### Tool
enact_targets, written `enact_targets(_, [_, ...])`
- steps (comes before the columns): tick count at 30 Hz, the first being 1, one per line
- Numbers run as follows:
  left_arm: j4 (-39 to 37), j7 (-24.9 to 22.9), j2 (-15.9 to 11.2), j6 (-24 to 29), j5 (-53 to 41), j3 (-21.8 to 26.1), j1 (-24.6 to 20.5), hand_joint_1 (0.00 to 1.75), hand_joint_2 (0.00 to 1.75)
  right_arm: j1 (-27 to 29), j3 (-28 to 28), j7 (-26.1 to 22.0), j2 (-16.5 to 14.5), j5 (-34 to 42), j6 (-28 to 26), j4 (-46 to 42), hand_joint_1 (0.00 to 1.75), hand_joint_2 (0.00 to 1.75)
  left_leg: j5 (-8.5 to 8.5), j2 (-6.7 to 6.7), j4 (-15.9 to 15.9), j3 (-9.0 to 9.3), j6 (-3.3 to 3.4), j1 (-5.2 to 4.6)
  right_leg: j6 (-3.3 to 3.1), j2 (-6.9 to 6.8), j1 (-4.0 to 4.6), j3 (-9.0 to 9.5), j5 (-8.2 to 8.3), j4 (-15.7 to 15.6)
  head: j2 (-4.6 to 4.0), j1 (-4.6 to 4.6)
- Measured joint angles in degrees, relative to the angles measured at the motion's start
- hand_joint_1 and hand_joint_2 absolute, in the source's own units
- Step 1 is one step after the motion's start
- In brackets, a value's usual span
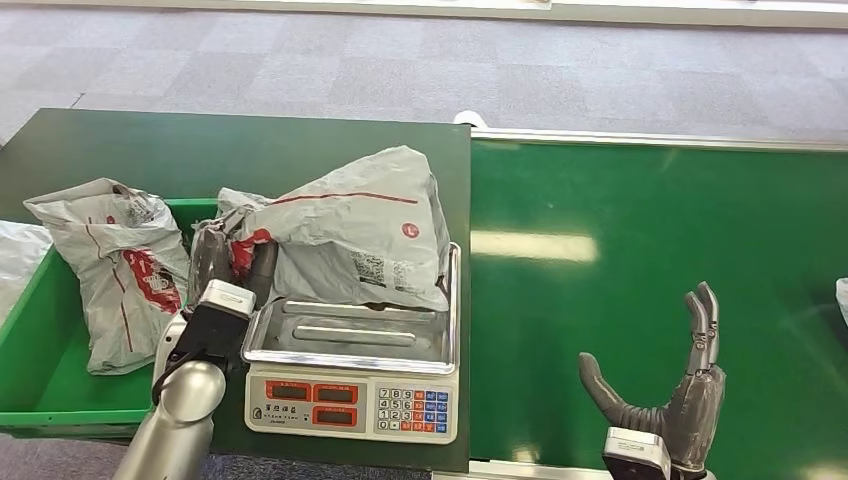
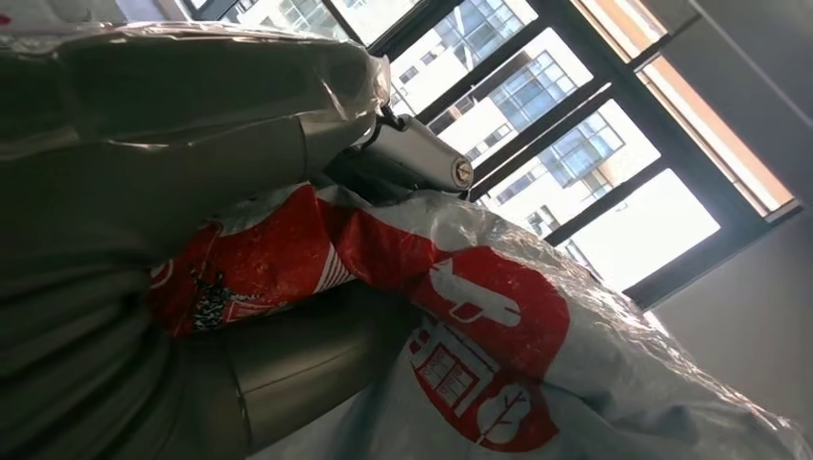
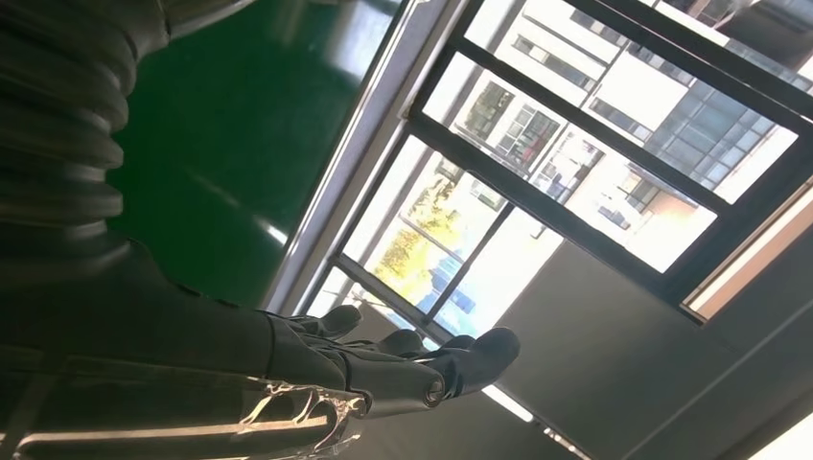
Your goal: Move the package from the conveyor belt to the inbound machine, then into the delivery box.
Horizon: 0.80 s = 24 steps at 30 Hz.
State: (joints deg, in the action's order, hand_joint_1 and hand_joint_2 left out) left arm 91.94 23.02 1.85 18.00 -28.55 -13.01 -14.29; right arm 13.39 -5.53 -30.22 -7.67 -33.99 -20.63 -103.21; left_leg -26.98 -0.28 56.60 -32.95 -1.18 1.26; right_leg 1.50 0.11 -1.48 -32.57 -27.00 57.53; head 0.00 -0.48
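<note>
While resting on the scale (image 1: 352, 340), the package (image 1: 350, 235) sits between the left hand's (image 1: 228, 262) fingers (image 2: 288, 359).

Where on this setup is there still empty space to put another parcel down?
The green conveyor belt is bare between the scale and the open right hand. The dark table behind the packages is also free. The green bin is crowded by a grey package; the left hand grips another package on the scale.
</note>
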Motion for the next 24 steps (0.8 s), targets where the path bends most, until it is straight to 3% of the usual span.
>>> enact_targets(8, [5.5,1.9,-1.0,4.0,0.3,0.5,1.0,1.69,1.75,0.3,0.0,0.0,0.1,0.3,-1.0,0.2,0.0,1.75,0.0,0.0,0.0,0.0,0.0,0.0,-0.01,0.01,0.0,-0.01,0.01,0.0,0.0,-0.01])
enact_targets(12, [7.7,2.4,-1.5,5.1,0.0,0.8,1.5,1.53,1.75,0.5,0.1,0.0,0.2,0.5,-1.1,0.2,0.0,1.75,0.0,0.0,0.0,0.0,0.0,0.01,-0.01,0.01,0.01,-0.01,0.01,0.0,0.0,0.01])
enact_targets(14, [9.4,2.4,-1.7,8.3,-3.9,0.7,2.5,1.58,1.75,0.7,0.1,0.0,0.2,0.4,-1.6,0.2,0.0,1.75,-0.01,0.05,0.0,0.0,0.0,0.0,-0.01,0.04,0.01,-0.02,0.01,0.0,0.0,0.0])
enact_targets(19, [16.5,-8.0,-3.1,16.3,-17.9,0.0,5.3,1.69,1.75,1.9,0.7,0.4,-0.2,-0.6,-1.4,-0.9,0.0,1.75,-0.04,0.08,0.0,-0.04,-0.02,0.0,0.0,0.05,0.0,-0.08,-0.01,0.0,0.0,0.0])
enact_targets(22, [16.9,-14.7,-3.8,15.9,-18.9,2.0,5.3,1.71,1.75,2.0,0.9,0.8,-0.4,-1.4,-1.2,-1.6,0.0,1.75,-0.04,0.08,0.0,-0.02,-0.03,0.01,-0.01,0.05,0.01,-0.07,-0.01,0.0,0.0,0.01])
enact_targets(24, [14.3,-18.1,-4.1,14.7,-17.7,6.2,4.5,1.71,1.75,1.9,1.0,1.4,-0.4,-1.8,-1.5,-2.1,0.0,1.75,-0.02,0.17,0.0,0.01,-0.04,0.03,-0.07,0.1,0.03,-0.06,0.03,0.0,0.0,0.01])
